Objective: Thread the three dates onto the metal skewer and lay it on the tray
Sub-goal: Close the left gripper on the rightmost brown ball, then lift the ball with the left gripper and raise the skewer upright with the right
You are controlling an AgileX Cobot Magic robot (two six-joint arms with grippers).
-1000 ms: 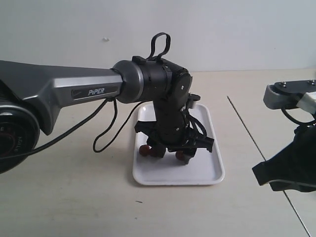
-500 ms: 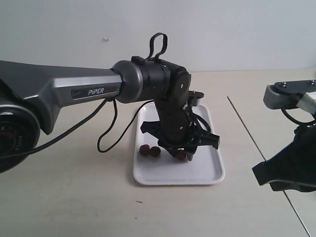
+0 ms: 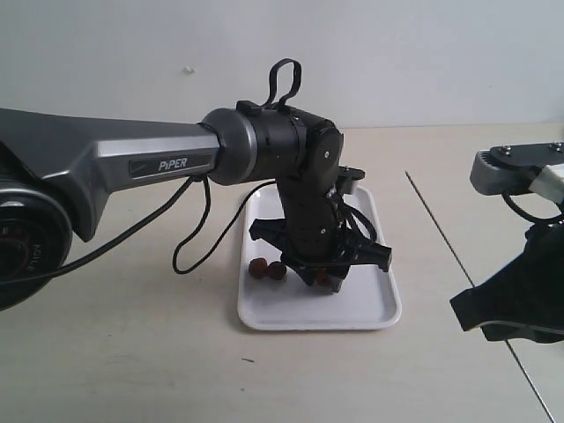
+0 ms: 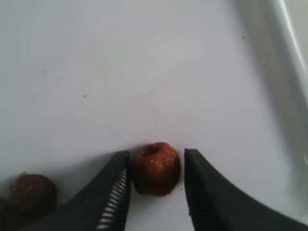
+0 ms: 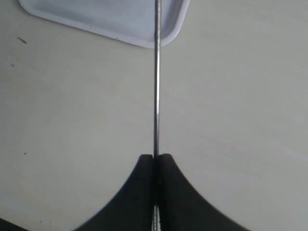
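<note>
Left gripper [image 3: 322,280] is low over the tray [image 3: 352,310], which sits on the pale table [image 3: 123,361]. In the left wrist view its jaws are spread, one on each side of a single date [image 4: 155,168] resting on the white tray floor [image 4: 144,72]. Both fingers are just beside the fruit, and we cannot tell whether either one touches it.

The other two dates [image 3: 267,270] lie together on the tray off to the gripper's left side. One of them [image 4: 31,192] shows at the edge of the wrist view.

Right gripper [image 5: 155,158] is well apart from the tray, over bare table. Its jaws are pressed together, pinching the metal skewer [image 5: 156,86]. The rod runs straight out from the fingertips and crosses a tray corner [image 5: 169,29]. We cannot make out the skewer in the exterior view.
</note>
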